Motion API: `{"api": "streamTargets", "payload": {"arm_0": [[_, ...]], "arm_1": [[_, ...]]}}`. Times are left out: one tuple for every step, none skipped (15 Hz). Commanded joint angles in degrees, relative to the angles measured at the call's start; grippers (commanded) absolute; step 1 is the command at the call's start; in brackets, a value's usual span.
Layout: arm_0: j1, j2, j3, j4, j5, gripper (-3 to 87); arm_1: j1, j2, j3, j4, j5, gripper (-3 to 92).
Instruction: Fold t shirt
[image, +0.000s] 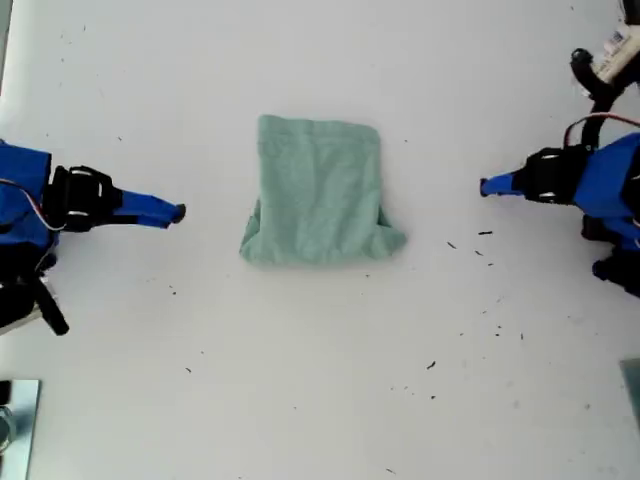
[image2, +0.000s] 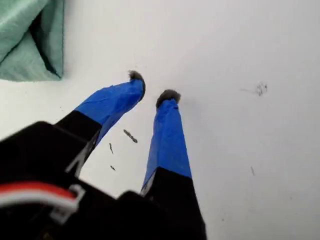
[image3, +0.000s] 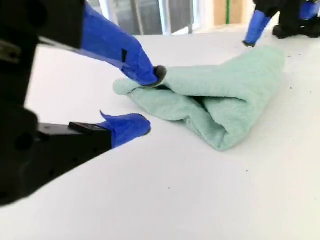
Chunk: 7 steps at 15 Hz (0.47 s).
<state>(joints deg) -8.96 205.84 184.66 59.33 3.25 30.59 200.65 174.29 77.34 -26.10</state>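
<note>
T shirt (image: 320, 190), folded pale-green bundle.

A smooth white matte tabletop (image: 320, 400) fills the exterior view, evenly lit, with small dark specks (image: 485, 233) scattered toward that view's right. Beyond the table's far edge, the second wrist view shows bright window panes with dark vertical frames (image3: 150, 15) and a pale tan panel (image3: 220, 11).
</note>
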Motion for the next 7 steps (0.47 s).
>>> {"api": "streamTargets", "payload": {"arm_0": [[5.19, 0.53, 0.70, 0.18, 1.14, 12.2], [6.50, 0.53, 0.79, 0.09, 1.23, 12.2], [7.38, 0.53, 0.79, 0.09, 1.23, 12.2], [8.00, 0.53, 0.79, 0.09, 1.23, 12.2], [8.26, 0.53, 0.79, 0.09, 1.23, 12.2], [8.26, 0.53, 0.79, 0.09, 1.23, 12.2], [8.26, 0.53, 0.79, 0.09, 1.23, 12.2]], "arm_1": [[-0.79, 0.09, 3.25, 0.26, -19.78, 8.1], [-0.88, 0.09, 3.25, 0.26, -19.60, 7.9], [-0.88, 0.09, 3.25, 0.26, -19.60, 7.9], [-0.88, 0.09, 3.25, 0.26, -19.60, 7.8], [-0.88, 0.09, 3.25, 0.26, -19.60, 7.8], [-0.88, 0.09, 3.25, 0.26, -19.60, 7.8], [-0.88, 0.09, 3.25, 0.26, -19.60, 7.8]]}}
